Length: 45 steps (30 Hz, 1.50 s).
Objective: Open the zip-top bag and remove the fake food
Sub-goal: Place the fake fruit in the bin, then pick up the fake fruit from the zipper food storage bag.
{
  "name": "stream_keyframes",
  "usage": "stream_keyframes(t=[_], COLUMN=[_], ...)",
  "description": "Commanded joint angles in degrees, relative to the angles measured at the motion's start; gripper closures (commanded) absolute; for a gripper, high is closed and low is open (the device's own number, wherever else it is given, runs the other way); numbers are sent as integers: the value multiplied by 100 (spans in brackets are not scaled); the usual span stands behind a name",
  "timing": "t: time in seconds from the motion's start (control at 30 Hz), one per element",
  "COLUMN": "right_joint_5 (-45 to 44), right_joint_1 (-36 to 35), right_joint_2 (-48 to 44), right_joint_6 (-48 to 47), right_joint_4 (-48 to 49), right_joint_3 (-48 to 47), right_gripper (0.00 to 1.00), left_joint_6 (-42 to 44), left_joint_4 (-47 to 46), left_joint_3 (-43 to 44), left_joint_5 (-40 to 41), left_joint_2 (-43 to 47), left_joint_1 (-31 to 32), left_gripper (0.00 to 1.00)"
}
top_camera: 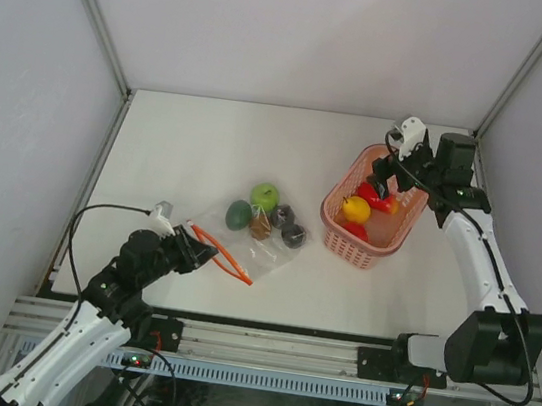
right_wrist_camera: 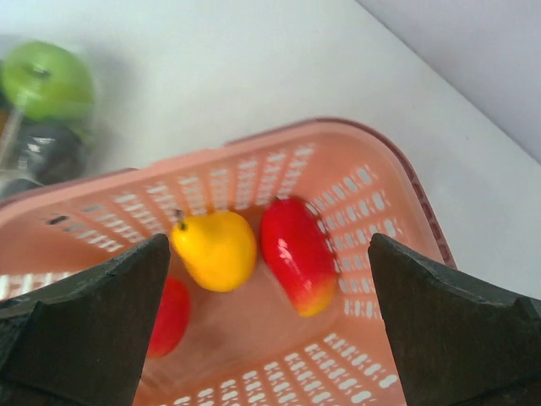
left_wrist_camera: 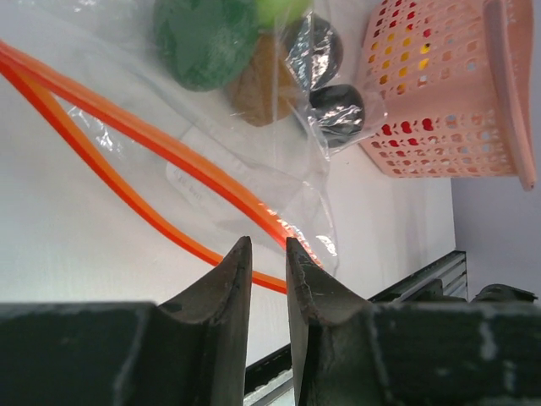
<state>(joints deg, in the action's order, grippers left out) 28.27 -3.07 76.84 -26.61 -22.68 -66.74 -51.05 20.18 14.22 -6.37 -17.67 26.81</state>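
The clear zip-top bag (top_camera: 251, 236) lies on the table, its orange-red zip strip (top_camera: 230, 258) parted at the near end. Inside it are a light green fruit (top_camera: 265, 195), a dark green one (top_camera: 239, 215), a brown one (top_camera: 261, 226) and two blackish ones (top_camera: 288, 226). My left gripper (top_camera: 199, 250) sits at the bag's mouth; in the left wrist view its jaws (left_wrist_camera: 268, 245) stand a narrow gap apart, short of the strip (left_wrist_camera: 169, 148), holding nothing. My right gripper (top_camera: 385, 184) is wide open and empty over the pink basket (top_camera: 392, 242), above a yellow pear (right_wrist_camera: 215, 249) and a red fruit (right_wrist_camera: 296, 254).
A second red fruit (right_wrist_camera: 169, 317) also lies in the basket (right_wrist_camera: 363, 135). The basket stands just right of the bag, close to the blackish pieces (left_wrist_camera: 338, 110). White walls close in the table at the back and on both sides. A metal rail runs along the near edge.
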Motion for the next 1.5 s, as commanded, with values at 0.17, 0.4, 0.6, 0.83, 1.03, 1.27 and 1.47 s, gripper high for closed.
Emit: stream_keyframes(t=[0.17, 0.4, 0.6, 0.83, 1.03, 1.27, 1.47], right_joint_5=[2163, 3852, 4055, 3105, 2531, 1678, 1060], right_joint_1=[24, -119, -989, -2287, -3055, -3728, -3952], right_joint_2=[-804, -765, -353, 449, 1129, 2074, 2774], right_joint_6=[431, 651, -1434, -4143, -5013, -5465, -5742], right_joint_4=[559, 826, -973, -2990, -3395, -3576, -3686], right_joint_3=[-15, -197, -1084, -1891, -2291, -2939, -3301], right_gripper=[0, 0, 2, 3, 3, 6, 10], left_joint_6=[14, 3, -82, -249, -190, -30, 193], left_joint_4=[-538, -882, -997, -1032, -628, -119, -67], left_joint_3=[-256, -364, -570, -835, -833, -705, -506], left_joint_5=[-65, -22, 1, 228, 452, 732, 785], left_joint_2=[-152, -180, -53, 333, 761, 823, 356], left_joint_1=[-44, -44, -44, -44, -44, -44, -40], left_gripper=[75, 70, 58, 45, 49, 75, 82])
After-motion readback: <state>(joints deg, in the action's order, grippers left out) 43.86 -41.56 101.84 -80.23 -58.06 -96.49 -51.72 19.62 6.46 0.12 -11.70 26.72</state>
